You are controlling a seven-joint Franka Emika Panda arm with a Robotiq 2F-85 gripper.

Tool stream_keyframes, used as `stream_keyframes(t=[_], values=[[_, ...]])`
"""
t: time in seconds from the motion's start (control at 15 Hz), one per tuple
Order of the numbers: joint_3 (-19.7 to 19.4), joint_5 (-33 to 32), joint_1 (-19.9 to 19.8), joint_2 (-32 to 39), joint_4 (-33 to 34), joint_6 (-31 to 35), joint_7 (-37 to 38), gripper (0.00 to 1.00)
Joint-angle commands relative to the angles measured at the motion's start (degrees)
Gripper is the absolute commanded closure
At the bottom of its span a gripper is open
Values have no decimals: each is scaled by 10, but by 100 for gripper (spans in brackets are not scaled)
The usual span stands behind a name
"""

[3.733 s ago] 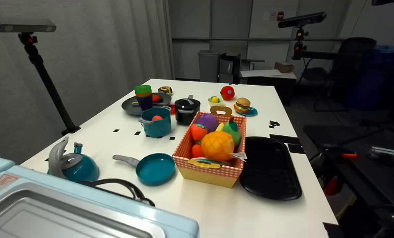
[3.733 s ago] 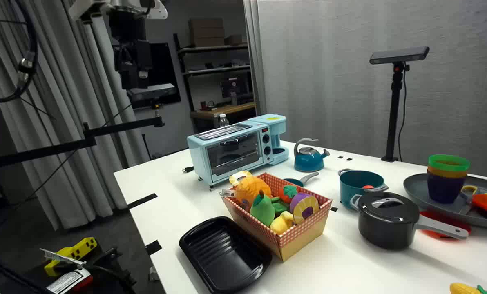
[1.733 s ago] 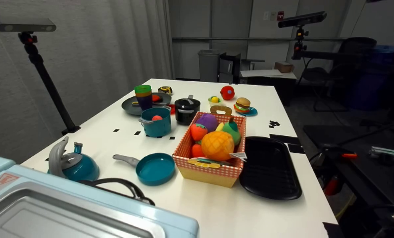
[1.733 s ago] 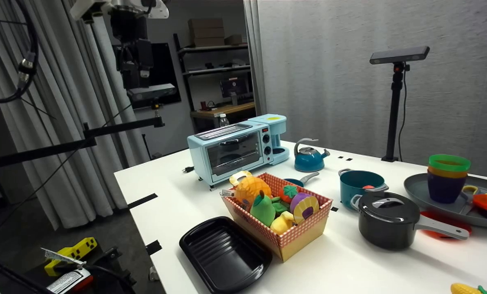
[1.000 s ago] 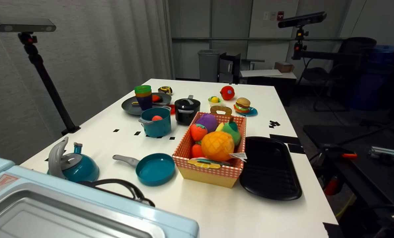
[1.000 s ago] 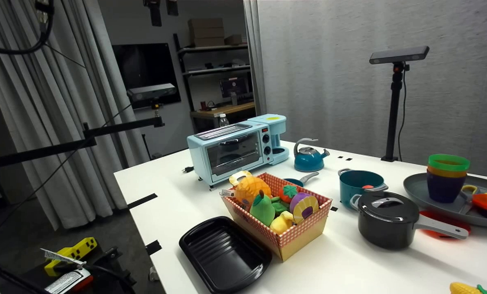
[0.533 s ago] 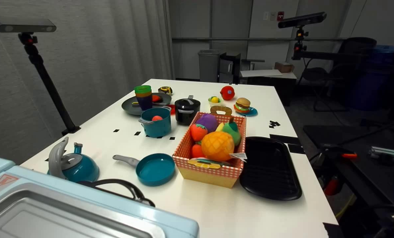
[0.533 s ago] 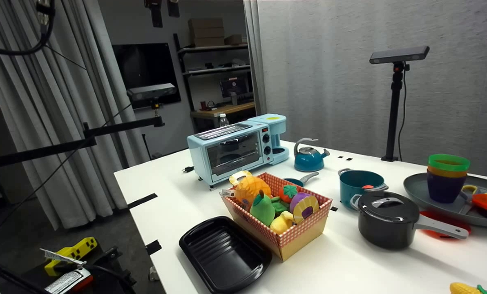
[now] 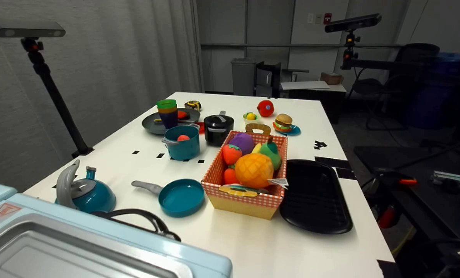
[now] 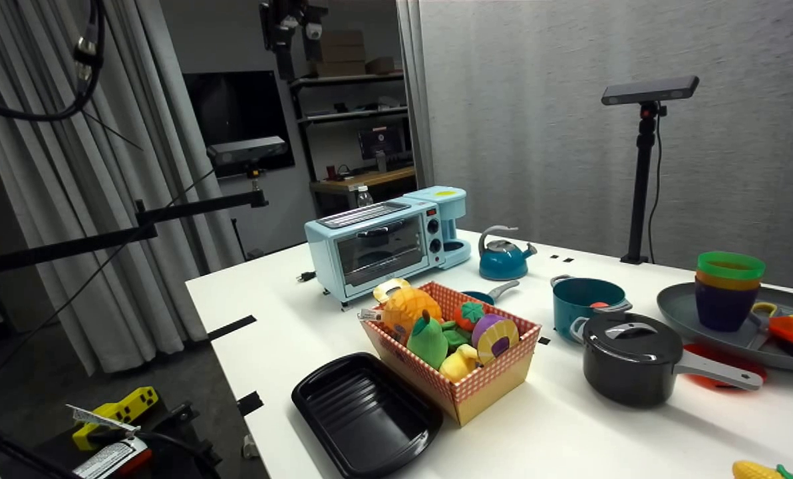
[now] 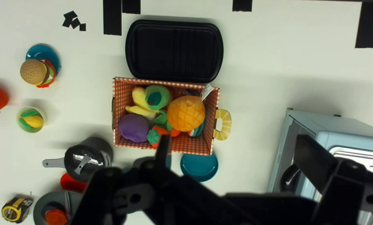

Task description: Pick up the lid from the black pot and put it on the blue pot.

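The small black lid [image 10: 619,344] sits on the black pot [image 10: 626,380], beside the blue pot [image 10: 577,309]. In an exterior view the lid [image 9: 214,121], black pot [image 9: 214,138] and blue pot [image 9: 185,150] also show. A reddish ball [image 9: 183,138] lies in the uncovered blue pot. In the wrist view the lid [image 11: 75,159] and black pot [image 11: 100,145] are at lower left; the blue pot is mostly hidden behind my gripper. My gripper [image 11: 235,137] is open and empty, high above the table between basket and oven. It also hangs at the top of an exterior view [image 10: 300,66].
A checked basket [image 10: 503,392] of plush fruit and a black tray [image 10: 363,416] stand mid-table. A teal frying pan [image 9: 181,199], toaster oven [image 10: 386,246] and kettle [image 10: 503,265] lie on one side. A grey plate [image 10: 676,309] with stacked cups [image 10: 726,309] is near the pots.
The arm hung lower at left, rose almost out of the exterior view, and has now come right and slightly down. The lid, pots and other things have not moved.
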Motion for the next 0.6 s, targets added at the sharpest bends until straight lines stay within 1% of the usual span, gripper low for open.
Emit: stream_keyframes(t=[0.0, 0.33, 0.53], values=[[-7, -40, -18, -8, -54, 65, 15, 0], [-28, -114, -49, 8, -94, 156, 42, 0], [-41, -149, -67, 23, -96, 183, 66, 0]])
